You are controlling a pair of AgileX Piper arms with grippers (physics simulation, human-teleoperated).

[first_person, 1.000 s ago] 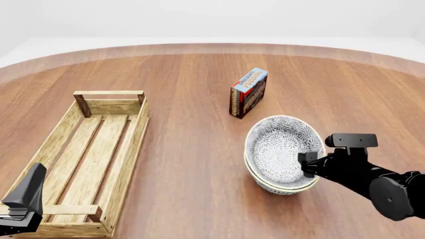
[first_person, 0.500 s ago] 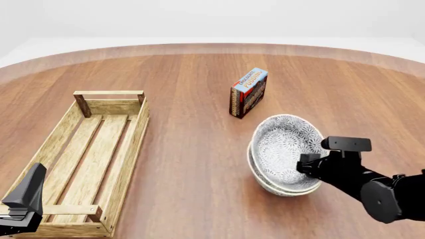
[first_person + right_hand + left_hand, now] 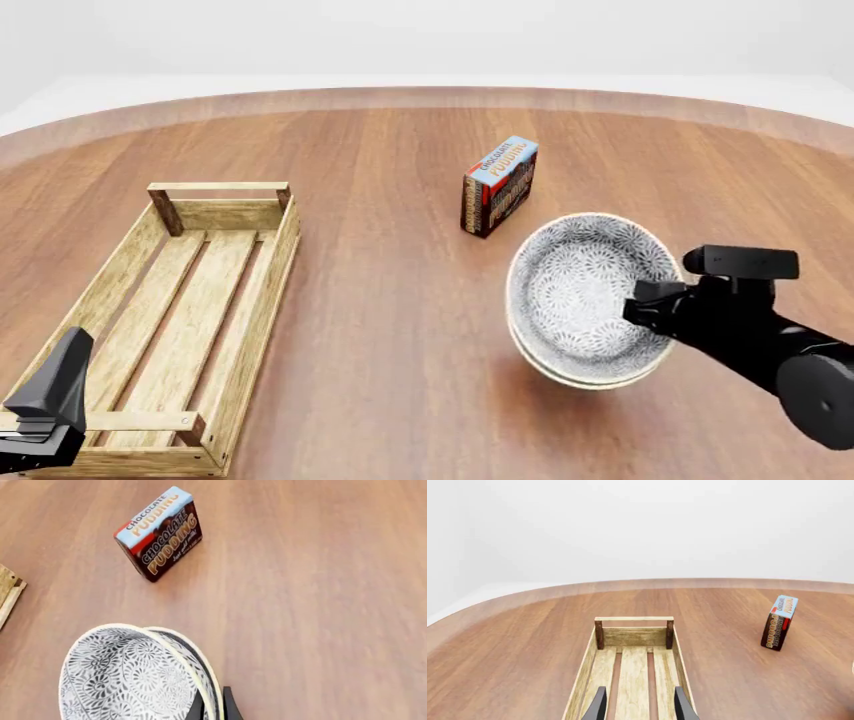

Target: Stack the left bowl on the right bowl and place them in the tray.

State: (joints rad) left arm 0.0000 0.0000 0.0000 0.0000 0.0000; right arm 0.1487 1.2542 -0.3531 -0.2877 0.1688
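Two patterned grey-white bowls [image 3: 583, 296], nested one in the other, hang tilted above the table with a shadow under them. My right gripper [image 3: 643, 306] is shut on their right rim; in the right wrist view the stacked bowls [image 3: 127, 680] fill the near part and the fingers [image 3: 229, 707] pinch the rim. The tray [image 3: 262, 300] lies on the left of the table with nothing in it. My left gripper [image 3: 54, 395] is over its near end, open and empty. The left wrist view looks along the tray [image 3: 634, 619] between the open fingers [image 3: 684, 707].
A small upright chocolate pudding box [image 3: 501, 187] stands just behind the bowls. It also shows in the left wrist view [image 3: 778, 622] and the right wrist view [image 3: 159, 532]. The round wooden table's far edge [image 3: 427, 95] curves at the back.
My right gripper has lifted the nested bowls off the table, moved slightly right and tilted them more. The left arm and the tray have not moved.
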